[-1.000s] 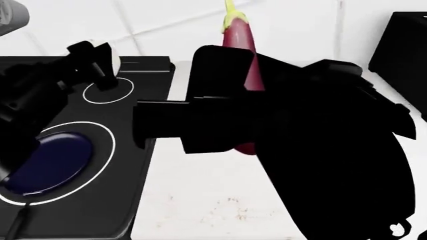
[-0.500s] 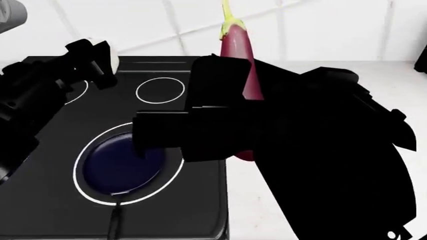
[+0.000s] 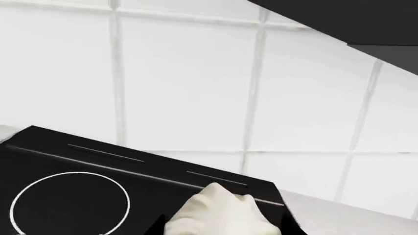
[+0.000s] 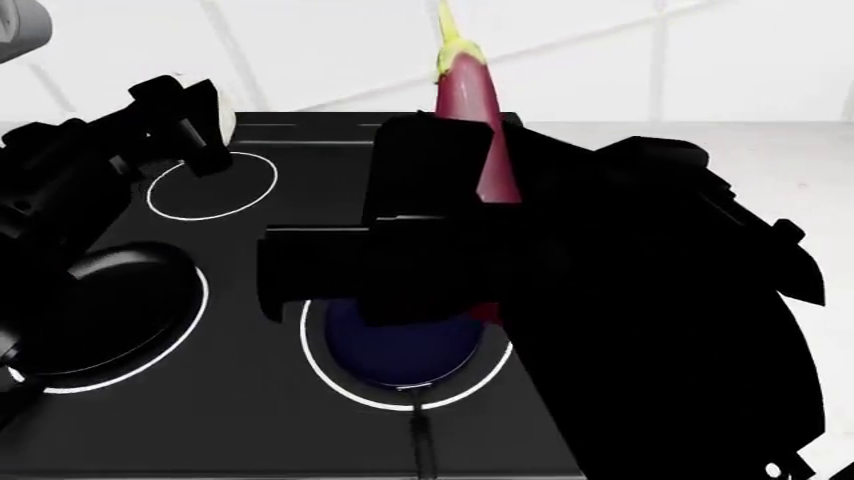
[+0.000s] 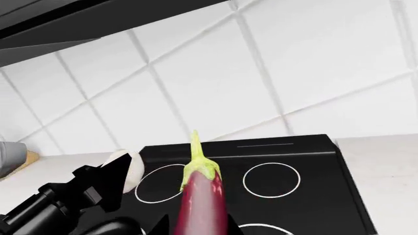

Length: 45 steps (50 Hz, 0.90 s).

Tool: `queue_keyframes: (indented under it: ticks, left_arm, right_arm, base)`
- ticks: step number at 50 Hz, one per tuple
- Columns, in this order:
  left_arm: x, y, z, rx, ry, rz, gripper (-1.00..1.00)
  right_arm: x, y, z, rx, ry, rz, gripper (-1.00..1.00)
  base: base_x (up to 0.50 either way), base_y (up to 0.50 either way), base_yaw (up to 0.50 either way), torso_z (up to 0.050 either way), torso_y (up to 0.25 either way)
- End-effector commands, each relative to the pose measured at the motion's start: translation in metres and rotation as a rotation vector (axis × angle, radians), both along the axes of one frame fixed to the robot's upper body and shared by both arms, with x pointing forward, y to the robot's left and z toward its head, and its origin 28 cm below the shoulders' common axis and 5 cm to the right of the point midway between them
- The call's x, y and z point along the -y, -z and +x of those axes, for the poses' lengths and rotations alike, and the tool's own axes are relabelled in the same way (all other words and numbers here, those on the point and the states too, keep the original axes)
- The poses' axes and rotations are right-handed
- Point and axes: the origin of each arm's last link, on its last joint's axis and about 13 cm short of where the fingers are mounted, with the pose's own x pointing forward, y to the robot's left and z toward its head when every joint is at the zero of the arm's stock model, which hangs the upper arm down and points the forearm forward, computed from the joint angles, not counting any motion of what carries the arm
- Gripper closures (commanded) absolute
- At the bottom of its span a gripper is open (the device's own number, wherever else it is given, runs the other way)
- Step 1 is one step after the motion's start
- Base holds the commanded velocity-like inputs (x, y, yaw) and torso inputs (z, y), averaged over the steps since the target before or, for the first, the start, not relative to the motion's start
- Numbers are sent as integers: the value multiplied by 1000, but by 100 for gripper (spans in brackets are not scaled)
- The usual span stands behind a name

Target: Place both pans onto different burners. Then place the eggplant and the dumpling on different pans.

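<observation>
Above the navy pan (image 4: pixel 400 345) on its burner (image 4: pixel 350 385), clamped upright in the right gripper (image 4: pixel 474 240), the eggplant (image 4: pixel 478 110); at the left gripper (image 4: pixel 194 125), pinched, the dumpling (image 3: pixel 222 213): risk of rolling off if dropped tilted.

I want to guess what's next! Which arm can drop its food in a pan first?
Probably the right: its gripper holds the eggplant above the blue pan. The left gripper with the dumpling is behind the black pan.
</observation>
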Motion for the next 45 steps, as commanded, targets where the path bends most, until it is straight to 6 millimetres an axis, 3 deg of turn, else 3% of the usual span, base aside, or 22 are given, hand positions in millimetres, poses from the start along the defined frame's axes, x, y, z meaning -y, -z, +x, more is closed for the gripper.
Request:
queue_keyframes:
  ticks: [1,16,25,35,45]
  left_arm:
    - [0,-1,1,-3,-2,-15,100]
    - [1,0,3,-5,-3,-13,100]
    - [0,1,8,-14,-13,-2,100]
    - [-13,26,48,-161,-108,80,100]
    - [-16,52,61,-298,-144,102,100]
  right_arm:
    - [-1,1,1,6,0,-2,100]
    - [0,0,2,6,8,5,100]
    - [0,-1,3,10,13,17,100]
    - [-7,6,10,16,12,24,100]
    - [-7,6,12,22,17,31,100]
  base:
    - [0,500,0,0,0]
    - [0,497,0,0,1]
    - [0,0,0,0,0]
    - [0,0,0,1,0]
    - [0,0,0,0,0]
